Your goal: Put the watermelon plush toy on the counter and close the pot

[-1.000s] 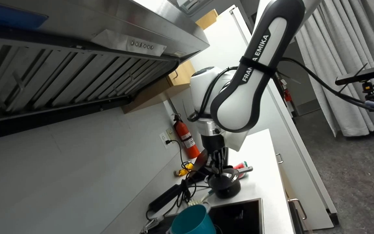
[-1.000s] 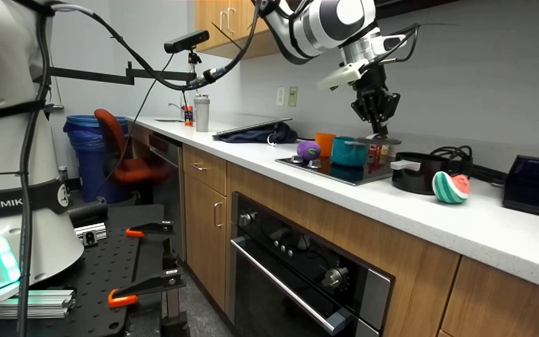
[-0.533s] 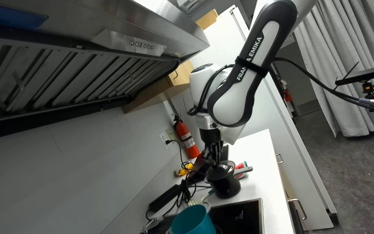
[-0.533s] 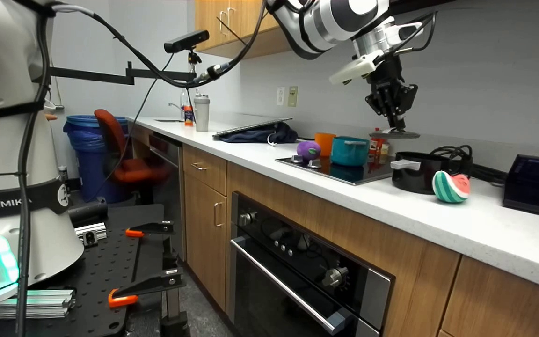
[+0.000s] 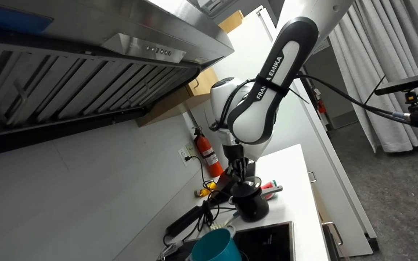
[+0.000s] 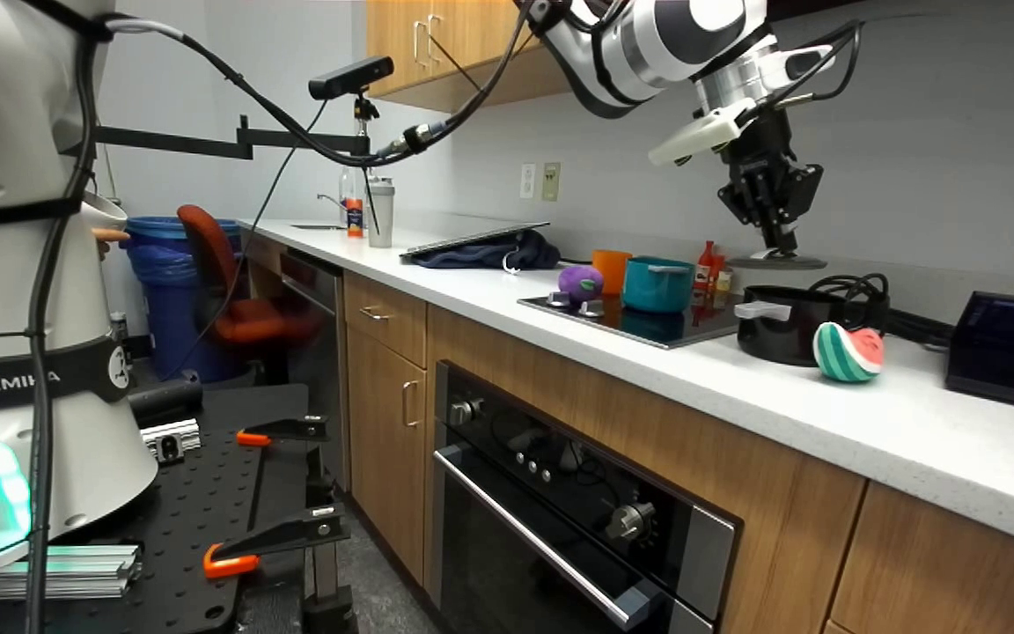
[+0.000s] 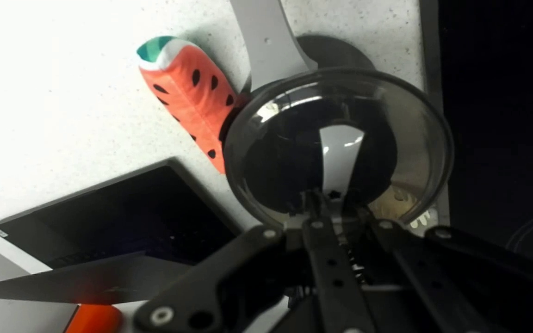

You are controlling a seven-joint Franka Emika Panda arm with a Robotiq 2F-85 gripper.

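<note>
Grey handle (image 7: 342,144) of clear round lid (image 7: 282,150) tight in gripper (image 7: 336,207), above black pot (image 6: 796,339)

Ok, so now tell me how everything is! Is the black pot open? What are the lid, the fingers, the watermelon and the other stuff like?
Black pot: open, standing on the counter
Lid: off, held above the black pot
Fingers: shut on the lid
Watermelon plush toy: lying on the counter
Teal pot: open, on the cooktop
Oven door: shut
Drawer: shut
</note>
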